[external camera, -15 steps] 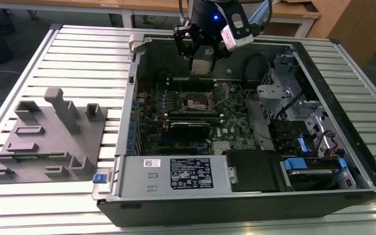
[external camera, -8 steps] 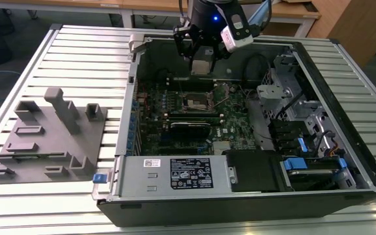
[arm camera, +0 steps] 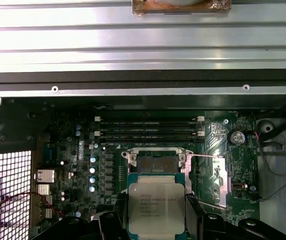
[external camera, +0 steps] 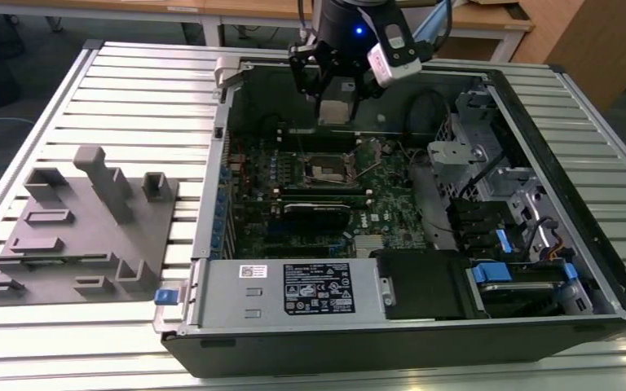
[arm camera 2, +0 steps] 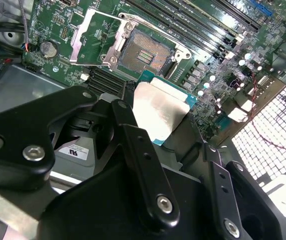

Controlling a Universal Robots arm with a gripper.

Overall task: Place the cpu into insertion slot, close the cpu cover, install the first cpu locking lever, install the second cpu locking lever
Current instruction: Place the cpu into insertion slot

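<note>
My gripper [external camera: 336, 107] hangs over the back of the open computer case, shut on the cpu [external camera: 335, 112]. In both wrist views the cpu [arm camera 2: 160, 112] [arm camera: 156, 207] is a flat silver-grey square with a green edge, held between the black fingers [arm camera 2: 137, 150] [arm camera: 111, 222]. It hovers above the motherboard, apart from the insertion slot [arm camera 2: 145, 50] [arm camera: 157, 162] [external camera: 324, 169]. The slot's dark contact field lies bare inside its silvery rim. The cpu cover [arm camera 2: 85, 37] is swung open to one side of the slot. A thin locking lever [arm camera: 205, 156] sticks out beside the slot.
Long black memory slots [arm camera: 150, 127] run beside the slot. A labelled grey power-supply box [external camera: 291, 287] fills the case front, and drive bays [external camera: 509, 204] with cables stand at the exterior view's right. A grey fixture plate [external camera: 79, 228] lies on the slatted table [external camera: 139, 81].
</note>
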